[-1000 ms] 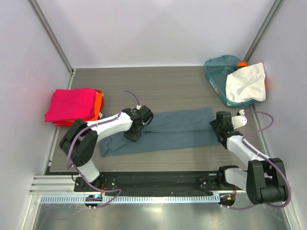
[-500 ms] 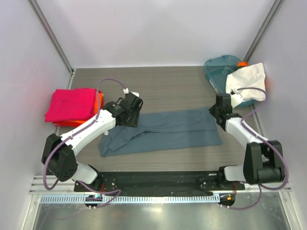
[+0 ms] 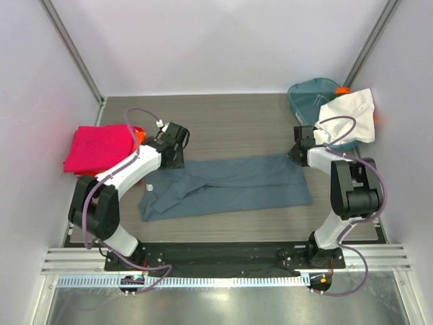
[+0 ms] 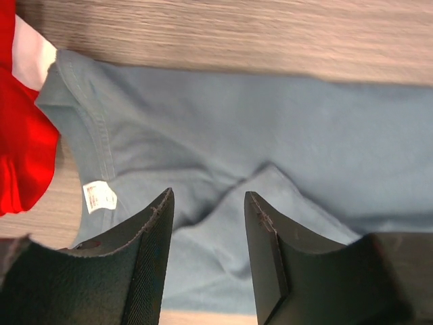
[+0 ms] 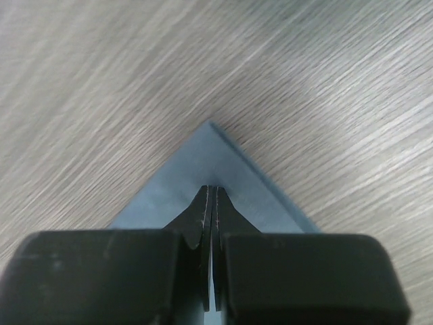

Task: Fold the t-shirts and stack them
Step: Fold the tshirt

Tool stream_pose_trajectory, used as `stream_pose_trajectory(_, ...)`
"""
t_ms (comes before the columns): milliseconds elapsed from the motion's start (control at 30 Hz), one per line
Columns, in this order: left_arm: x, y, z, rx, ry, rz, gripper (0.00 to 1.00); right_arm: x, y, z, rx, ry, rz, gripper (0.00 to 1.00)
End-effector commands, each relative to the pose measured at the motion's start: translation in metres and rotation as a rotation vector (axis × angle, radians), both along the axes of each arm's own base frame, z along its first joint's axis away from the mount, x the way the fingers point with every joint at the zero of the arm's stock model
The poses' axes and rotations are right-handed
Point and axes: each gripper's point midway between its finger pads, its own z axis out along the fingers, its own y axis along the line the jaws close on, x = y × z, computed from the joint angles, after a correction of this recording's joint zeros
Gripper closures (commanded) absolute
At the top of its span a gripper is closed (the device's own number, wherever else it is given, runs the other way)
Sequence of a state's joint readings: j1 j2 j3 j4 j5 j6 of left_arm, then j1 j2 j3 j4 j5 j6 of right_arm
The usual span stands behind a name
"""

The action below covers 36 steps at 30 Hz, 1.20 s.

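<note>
The slate blue-grey t-shirt (image 3: 226, 183) lies as a long folded strip across the table's middle. My left gripper (image 3: 172, 154) hovers over its far left end, near the collar and white label (image 4: 99, 196). It is open (image 4: 206, 203), with cloth below and nothing between its fingers. My right gripper (image 3: 295, 154) sits at the strip's far right corner. There it is shut (image 5: 211, 188) on the pointed corner (image 5: 210, 152), and a sliver of blue shows between the fingers. A magenta t-shirt (image 3: 100, 145) rests on an orange-red one (image 4: 20, 156) at the left. A white t-shirt (image 3: 348, 115) drapes over the tub.
A teal plastic tub (image 3: 308, 98) stands at the back right corner under the white t-shirt. The wood-grain table (image 3: 230, 122) is enclosed by pale walls. A metal rail (image 3: 203, 271) with both arm bases runs along the near edge.
My left gripper has moved left and away along the strip to its collar end and opened. My right gripper has travelled back to the far right corner and shut there.
</note>
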<state>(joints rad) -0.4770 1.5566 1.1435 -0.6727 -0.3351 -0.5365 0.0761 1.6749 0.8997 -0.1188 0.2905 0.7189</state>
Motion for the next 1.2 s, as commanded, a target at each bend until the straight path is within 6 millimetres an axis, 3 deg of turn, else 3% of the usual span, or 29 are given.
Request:
stream_pose_trajectory(0, 0.029, 0.006, 0.009, -0.013, -0.081, 0.081, 0.53, 0.016, -0.015, 0.004, -0.061, -0.012, -0.090, 0.99)
stream_pose_trajectory(200, 0.047, 0.027, 0.003, -0.004, -0.082, 0.176, 0.55, 0.006, -0.042, -0.014, -0.076, 0.049, -0.197, 0.99)
stream_pose_trajectory(400, 0.055, 0.047, -0.015, -0.040, -0.103, 0.278, 0.61, -0.002, -0.053, -0.021, -0.086, 0.066, -0.250, 0.99)
stream_pose_trajectory(667, 0.064, 0.028, -0.049, -0.134, -0.048, 0.272, 0.83, -0.001, -0.058, -0.010, -0.110, 0.040, -0.264, 0.99)
stream_pose_trajectory(800, 0.066, 0.030, -0.062, -0.112, -0.023, 0.287, 0.91, -0.003, -0.061, -0.008, -0.120, 0.032, -0.279, 0.99)
stream_pose_trajectory(1000, 0.068, 0.046, -0.086, -0.045, 0.035, 0.339, 0.94, -0.009, -0.078, -0.006, -0.110, 0.026, -0.345, 0.99)
stream_pose_trajectory(1167, 0.089, 0.054, -0.100, -0.001, 0.073, 0.368, 0.95, -0.010, -0.081, 0.003, -0.110, 0.010, -0.328, 0.99)
